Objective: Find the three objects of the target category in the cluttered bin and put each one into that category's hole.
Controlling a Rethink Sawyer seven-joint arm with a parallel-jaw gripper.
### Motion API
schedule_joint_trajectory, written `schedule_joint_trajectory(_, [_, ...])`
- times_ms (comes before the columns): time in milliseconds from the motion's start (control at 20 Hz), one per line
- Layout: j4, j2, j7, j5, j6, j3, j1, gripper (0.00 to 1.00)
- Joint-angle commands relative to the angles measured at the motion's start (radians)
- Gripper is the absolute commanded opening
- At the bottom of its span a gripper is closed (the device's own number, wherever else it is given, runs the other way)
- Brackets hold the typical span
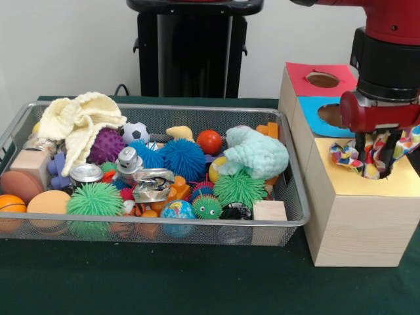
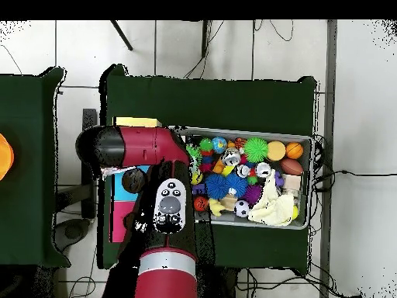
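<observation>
We count one yellow-topped wooden box (image 1: pixel 354 223); the pincer (image 1: pixel 374 161) holds one multicoloured patterned cloth (image 1: pixel 346 156) in its hole.

Dark green table (image 1: pixel 164 282); white wall (image 1: pixel 65 46) behind.

no readable text, labels or numbers

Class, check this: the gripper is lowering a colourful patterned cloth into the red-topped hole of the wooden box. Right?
Not quite. In the front view the gripper holds the patterned cloth at the yellow-topped hole, not the red-topped hole. The rest stands.
</observation>
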Motion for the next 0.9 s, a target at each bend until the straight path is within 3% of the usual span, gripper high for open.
schedule_joint_trajectory(50, [0.137,-0.076,0.220,0.031,0.174,0.001,0.004,1.00])
schedule_joint_trajectory(300, [0.135,-0.100,0.215,0.034,0.207,0.003,-0.001,1.00])
schedule_joint_trajectory(900, [0.130,-0.083,0.208,0.028,0.183,0.017,-0.018,1.00])
